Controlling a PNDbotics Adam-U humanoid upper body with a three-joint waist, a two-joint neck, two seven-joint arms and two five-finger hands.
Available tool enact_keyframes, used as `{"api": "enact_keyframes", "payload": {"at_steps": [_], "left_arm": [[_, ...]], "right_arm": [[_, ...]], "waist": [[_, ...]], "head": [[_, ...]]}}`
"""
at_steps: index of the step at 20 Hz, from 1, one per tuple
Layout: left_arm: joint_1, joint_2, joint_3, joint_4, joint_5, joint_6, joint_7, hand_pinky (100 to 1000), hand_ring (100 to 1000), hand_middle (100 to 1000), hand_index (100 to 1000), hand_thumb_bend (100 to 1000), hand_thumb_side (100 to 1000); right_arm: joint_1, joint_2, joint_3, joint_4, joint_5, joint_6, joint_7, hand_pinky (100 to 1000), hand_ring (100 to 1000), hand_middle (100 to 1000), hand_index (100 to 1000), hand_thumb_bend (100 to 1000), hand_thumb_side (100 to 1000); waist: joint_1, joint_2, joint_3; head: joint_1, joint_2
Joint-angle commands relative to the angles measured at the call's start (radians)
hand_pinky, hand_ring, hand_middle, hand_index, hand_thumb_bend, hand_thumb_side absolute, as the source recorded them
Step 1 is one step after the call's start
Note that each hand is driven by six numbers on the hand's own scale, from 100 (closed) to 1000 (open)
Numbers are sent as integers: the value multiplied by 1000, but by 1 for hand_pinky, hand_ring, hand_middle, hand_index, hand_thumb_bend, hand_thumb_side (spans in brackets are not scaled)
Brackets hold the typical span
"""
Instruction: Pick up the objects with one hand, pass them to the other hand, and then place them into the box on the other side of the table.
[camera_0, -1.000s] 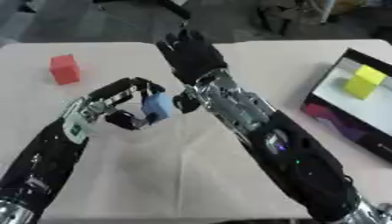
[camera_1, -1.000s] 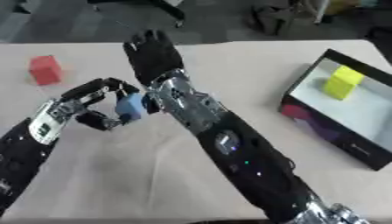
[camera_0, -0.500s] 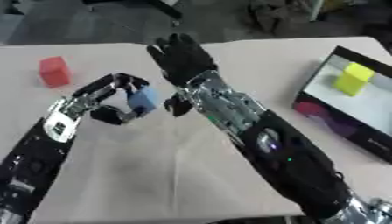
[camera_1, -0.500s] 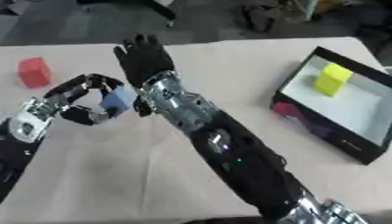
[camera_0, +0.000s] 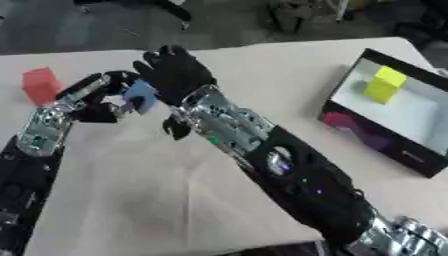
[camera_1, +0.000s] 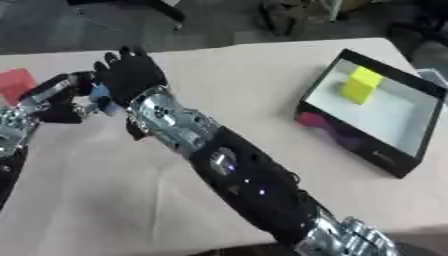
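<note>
My left hand (camera_0: 92, 100) is curled round a small light-blue block (camera_0: 140, 96) above the left part of the table. My right hand (camera_0: 175, 75) reaches across from the right, fingers straight and spread, its palm right beside the block and partly covering it. A red block (camera_0: 39, 85) stands on the table at the far left. The black box (camera_0: 420, 162) with a white inside sits at the right edge, and a yellow block (camera_0: 383, 84) lies in it.
The beige table (camera_0: 157, 200) stretches in front of both arms. A dark floor and furniture legs lie beyond the far edge. My right forearm (camera_0: 262, 150) crosses the middle of the table diagonally.
Both hands and the blue block have moved only a little. The right hand stays open against the block while the left keeps hold of it.
</note>
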Motion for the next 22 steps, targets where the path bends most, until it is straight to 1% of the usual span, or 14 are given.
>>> {"api": "enact_keyframes", "payload": {"at_steps": [1, 5, 10, 13, 15, 16, 18, 19, 20, 21, 22], "left_arm": [[-33, -7, 11, -50, 65, -86, -188, 687, 443, 455, 622, 100, 461], [-31, -12, -9, -96, 134, -17, -194, 689, 444, 456, 622, 100, 460], [-11, 10, -53, -162, 218, 67, -195, 691, 444, 455, 621, 100, 453], [2, 26, -83, -201, 264, 113, -195, 692, 444, 455, 621, 100, 442], [11, 37, -107, -224, 296, 138, -195, 692, 444, 455, 622, 100, 442], [15, 43, -118, -234, 312, 148, -195, 691, 445, 456, 622, 100, 441], [20, 53, -135, -246, 342, 167, -195, 692, 445, 456, 622, 100, 440], [23, 58, -142, -250, 356, 175, -195, 692, 446, 456, 623, 100, 442], [25, 64, -149, -254, 378, 185, -195, 692, 447, 457, 623, 100, 445], [25, 77, -161, -258, 426, 202, -195, 692, 447, 457, 623, 100, 446], [25, 89, -170, -264, 468, 223, -195, 692, 447, 457, 623, 100, 446]], "right_arm": [[-20, 13, 2, -2, -8, 0, -8, 1000, 934, 959, 1000, 416, 100], [-20, 13, 1, 7, -9, 2, -9, 1000, 934, 959, 1000, 412, 100], [-21, 7, -6, 18, 3, 9, -14, 1000, 951, 967, 1000, 419, 117], [-22, 5, -12, 26, 19, 11, -15, 1000, 950, 968, 1000, 412, 100], [-23, 4, -17, 32, 31, 14, -11, 1000, 923, 943, 1000, 396, 100], [-23, 4, -18, 35, 37, 16, -9, 978, 862, 905, 1000, 380, 100], [-25, 2, -19, 32, 55, 18, -18, 853, 754, 812, 939, 370, 100], [-25, 1, -19, 30, 67, 18, -27, 724, 667, 732, 873, 364, 100], [-25, 0, -20, 27, 77, 17, -40, 588, 594, 630, 775, 357, 100], [-24, -1, -21, 26, 84, 16, -53, 517, 560, 585, 720, 337, 100], [-23, -1, -21, 25, 85, 15, -68, 472, 541, 562, 689, 323, 100]], "waist": [[1, -11, 0], [1, -12, -3], [4, -12, -5], [6, -12, -5], [6, -12, -5], [6, -12, -5], [6, -12, -6], [6, -12, -6], [7, -12, -7], [7, -12, -7], [7, -12, -8]], "head": [[-6, -3], [-6, -3], [-8, -3], [-8, -3], [-8, -3], [-7, -3], [-5, -3], [-3, -3], [-2, -3], [-1, -3], [0, -3]]}}
